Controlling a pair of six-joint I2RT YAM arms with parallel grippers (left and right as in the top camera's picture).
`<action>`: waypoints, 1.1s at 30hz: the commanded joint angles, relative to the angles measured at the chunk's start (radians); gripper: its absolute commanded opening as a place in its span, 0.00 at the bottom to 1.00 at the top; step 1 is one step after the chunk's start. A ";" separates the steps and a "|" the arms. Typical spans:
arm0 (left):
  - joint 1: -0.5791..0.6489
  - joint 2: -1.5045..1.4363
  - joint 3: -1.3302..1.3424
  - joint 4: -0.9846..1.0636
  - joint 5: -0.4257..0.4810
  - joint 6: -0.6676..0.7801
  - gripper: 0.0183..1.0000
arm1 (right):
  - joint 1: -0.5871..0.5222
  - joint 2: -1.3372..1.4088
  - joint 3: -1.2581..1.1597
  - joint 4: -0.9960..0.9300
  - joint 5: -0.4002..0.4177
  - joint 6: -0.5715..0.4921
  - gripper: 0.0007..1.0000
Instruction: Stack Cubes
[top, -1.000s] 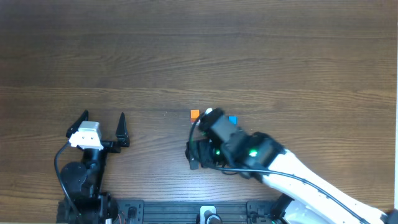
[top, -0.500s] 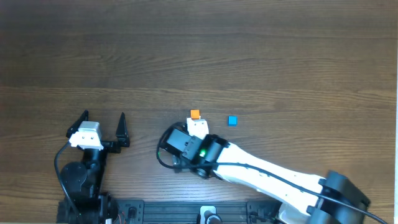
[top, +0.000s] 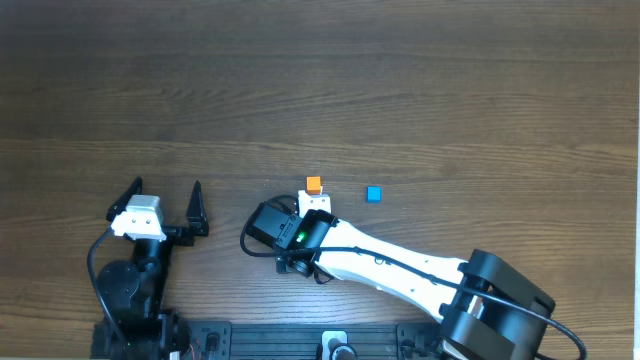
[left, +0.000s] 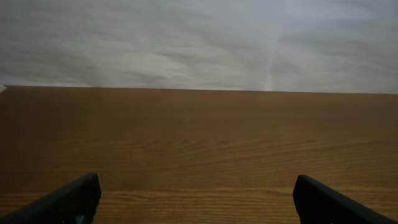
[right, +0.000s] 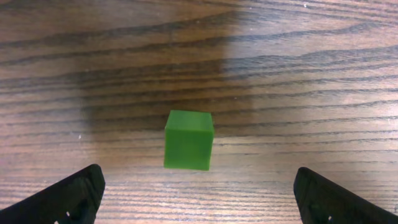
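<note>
Green cube sitting mid-width near the table's arm-side edge; right gripper hovering over it, jaws wide apart, likely lining up a grasp. Orange cube, blue cube lying beyond. Left gripper resting, jaws apart.

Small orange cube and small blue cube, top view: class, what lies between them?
In the top view, bare wooden tabletop separates the small orange cube from the small blue cube.

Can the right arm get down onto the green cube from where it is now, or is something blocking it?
Probably yes. The right gripper hangs over the green cube with its fingers open wide to either side, and only bare table lies around the cube.
</note>
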 joint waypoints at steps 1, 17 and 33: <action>0.005 -0.007 -0.006 0.000 -0.005 0.015 1.00 | -0.015 0.042 0.019 0.003 0.024 0.025 0.95; 0.005 -0.007 -0.006 0.000 -0.005 0.015 1.00 | -0.019 0.117 0.017 0.068 0.013 0.039 0.83; 0.005 -0.007 -0.006 0.000 -0.005 0.015 1.00 | -0.019 0.119 0.003 0.082 0.003 0.066 0.53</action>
